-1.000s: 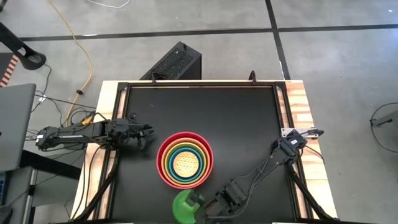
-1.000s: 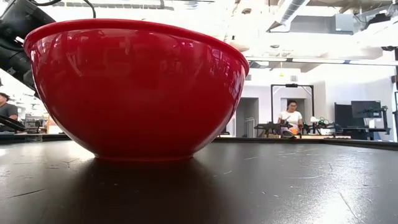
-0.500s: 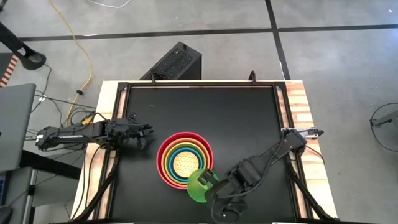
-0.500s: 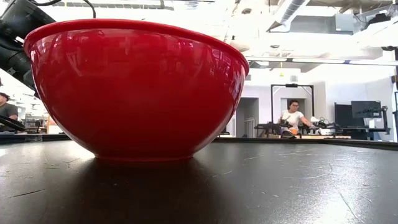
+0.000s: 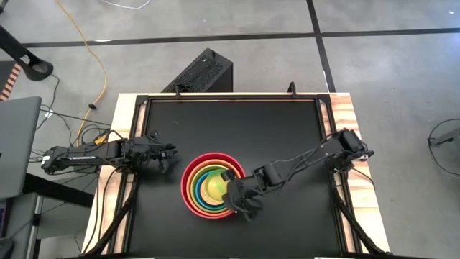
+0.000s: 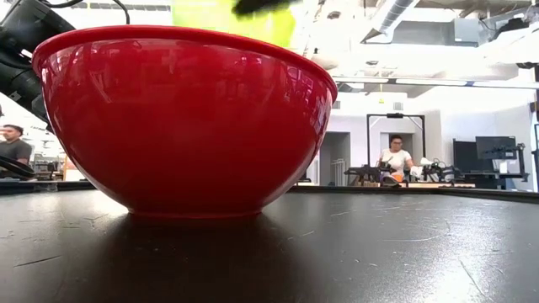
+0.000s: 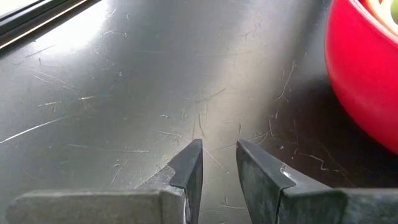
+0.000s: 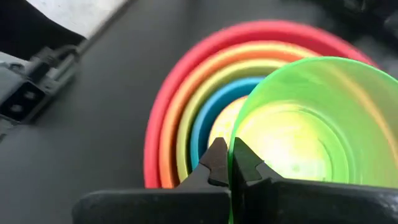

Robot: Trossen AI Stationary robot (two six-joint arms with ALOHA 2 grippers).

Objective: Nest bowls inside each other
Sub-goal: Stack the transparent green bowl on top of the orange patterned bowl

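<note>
Several bowls sit nested in the middle of the black table: pink-red outermost point(image 5: 187, 175), then orange, lime green, blue and a speckled tan-yellow one inside point(image 8: 221, 124). The pink-red bowl point(image 6: 185, 118) stands on its base. The smallest bright green bowl point(image 5: 214, 188) hangs above the nest's middle, with my right gripper point(image 5: 232, 194) shut on it. In the low view its green wall point(image 6: 232, 21) shows above the red rim. My left gripper point(image 5: 171, 151) waits at the table's left side, left of the nest, its fingers point(image 7: 217, 155) a little apart around nothing. My right gripper pinches the bright green bowl's rim point(image 8: 231, 149) on the side toward the table's right, one finger inside the bowl and one outside. The fingers slant down from the right. The bowl is lifted clear, tilted, above the nested bowls.
A black frame rail point(image 5: 230, 98) and wooden strips edge the table. A black box point(image 5: 205, 72) stands on the floor beyond the far edge. A laptop point(image 5: 14, 144) sits left of the table. People point(image 6: 394, 156) are in the room behind. Bare black tabletop point(image 5: 287, 137) lies around the nest.
My right gripper has carried the bright green bowl from the table's near edge up and toward the far edge, over the nested bowls. The wrist has rolled and the bowl has tipped with it. The fingers have stayed shut on the rim. The nest has not moved.
</note>
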